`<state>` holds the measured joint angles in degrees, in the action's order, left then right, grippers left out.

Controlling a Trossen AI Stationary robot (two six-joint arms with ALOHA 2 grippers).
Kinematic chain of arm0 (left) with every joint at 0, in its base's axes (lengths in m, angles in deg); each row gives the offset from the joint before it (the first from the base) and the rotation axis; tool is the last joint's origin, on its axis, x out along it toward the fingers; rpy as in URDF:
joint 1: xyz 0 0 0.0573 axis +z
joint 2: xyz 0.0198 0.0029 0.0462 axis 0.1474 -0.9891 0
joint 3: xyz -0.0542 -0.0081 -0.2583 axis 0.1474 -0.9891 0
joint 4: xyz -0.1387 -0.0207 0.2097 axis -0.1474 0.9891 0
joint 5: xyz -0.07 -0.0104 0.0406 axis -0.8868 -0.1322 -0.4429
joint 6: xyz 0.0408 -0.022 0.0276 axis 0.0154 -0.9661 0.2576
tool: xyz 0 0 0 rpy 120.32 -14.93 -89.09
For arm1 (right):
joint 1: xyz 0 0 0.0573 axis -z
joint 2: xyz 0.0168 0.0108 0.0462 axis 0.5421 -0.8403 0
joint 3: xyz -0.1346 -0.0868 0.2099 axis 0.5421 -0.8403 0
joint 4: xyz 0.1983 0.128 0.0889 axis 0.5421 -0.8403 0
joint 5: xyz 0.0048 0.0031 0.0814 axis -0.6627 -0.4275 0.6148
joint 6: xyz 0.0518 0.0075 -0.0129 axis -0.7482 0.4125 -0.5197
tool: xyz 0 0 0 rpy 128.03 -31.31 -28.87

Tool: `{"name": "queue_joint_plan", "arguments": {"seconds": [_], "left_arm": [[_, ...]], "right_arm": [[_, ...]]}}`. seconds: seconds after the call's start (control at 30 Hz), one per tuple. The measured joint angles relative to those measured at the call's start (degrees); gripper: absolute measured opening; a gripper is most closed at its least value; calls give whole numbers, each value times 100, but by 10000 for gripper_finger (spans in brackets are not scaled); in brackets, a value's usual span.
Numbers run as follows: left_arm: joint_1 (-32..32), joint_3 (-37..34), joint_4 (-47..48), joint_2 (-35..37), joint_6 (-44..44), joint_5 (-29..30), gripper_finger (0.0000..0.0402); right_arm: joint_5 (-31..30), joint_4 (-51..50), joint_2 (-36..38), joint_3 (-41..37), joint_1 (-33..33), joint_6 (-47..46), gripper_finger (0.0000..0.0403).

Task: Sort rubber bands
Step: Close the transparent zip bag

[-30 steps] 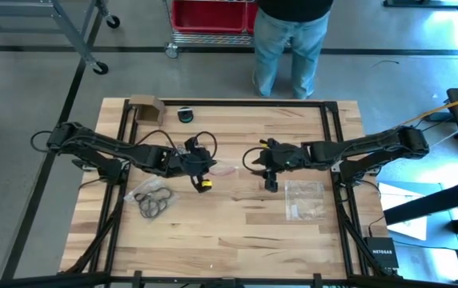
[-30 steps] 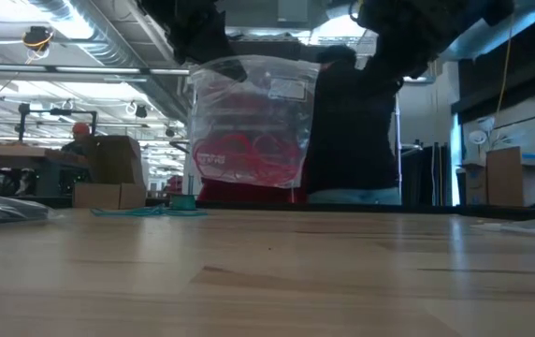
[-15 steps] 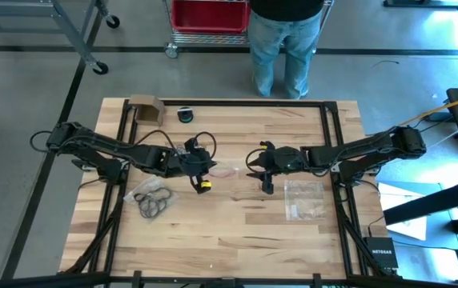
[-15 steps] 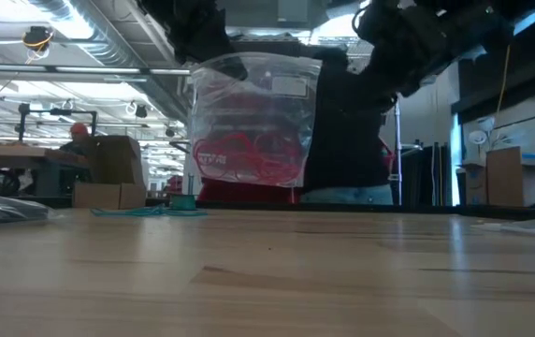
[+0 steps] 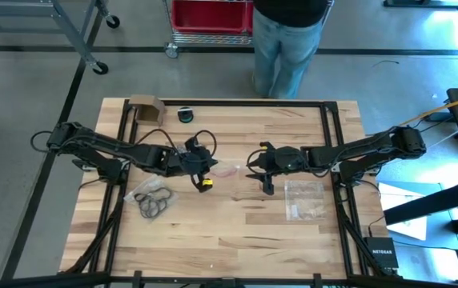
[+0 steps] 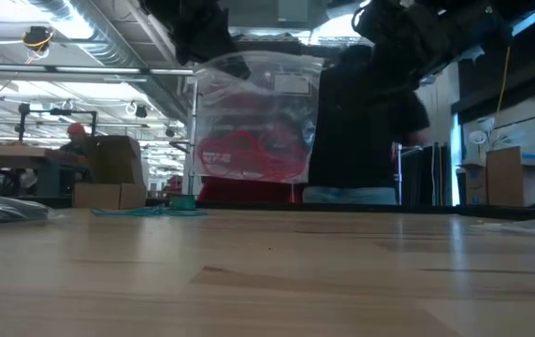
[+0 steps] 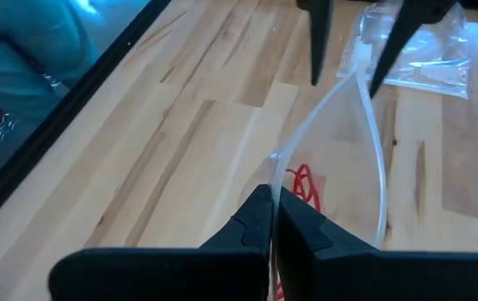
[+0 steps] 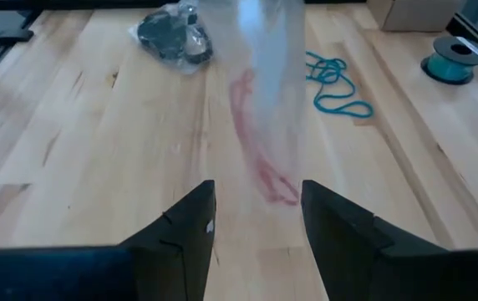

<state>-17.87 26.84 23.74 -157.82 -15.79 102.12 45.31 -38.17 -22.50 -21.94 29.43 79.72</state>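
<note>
Left gripper (image 7: 271,219) pinching bag (image 6: 256,117); right gripper (image 8: 256,219) agape, facing.

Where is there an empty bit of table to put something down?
The whole near strip of the table is bare wood, below the bagged black rubber bands and the flat clear bag. The middle is crowded: the left gripper holds up the bag of red rubber bands, with the right gripper close beside it.
</note>
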Motion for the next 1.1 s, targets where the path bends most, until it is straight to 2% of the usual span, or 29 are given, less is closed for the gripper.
{"name": "queue_joint_plan", "arguments": {"seconds": [0.37, 0.53, 0.73, 0.87, 1.03, 1.1], "left_arm": [[-12, 0, -13, 0, 96, -20, 0], [-4, 0, -10, 0, 92, -20, 0], [-4, 0, -10, 0, 92, -22, 0], [-4, 0, -10, 0, 94, -22, 0], [-4, 0, -10, 0, 94, -22, 0], [-4, 0, -10, 0, 94, -22, 0]], "right_arm": [[-193, 46, -2, 0, 0, 76, 169], [2, 775, 0, 2, 2, 131, 169], [-100, 1018, 0, 2, 4, 168, 162], [-102, 1010, 0, 2, 4, 168, 113], [-96, 1187, -103, 2, 4, 170, 16], [-40, 1398, -186, 2, 4, 174, 9]]}}
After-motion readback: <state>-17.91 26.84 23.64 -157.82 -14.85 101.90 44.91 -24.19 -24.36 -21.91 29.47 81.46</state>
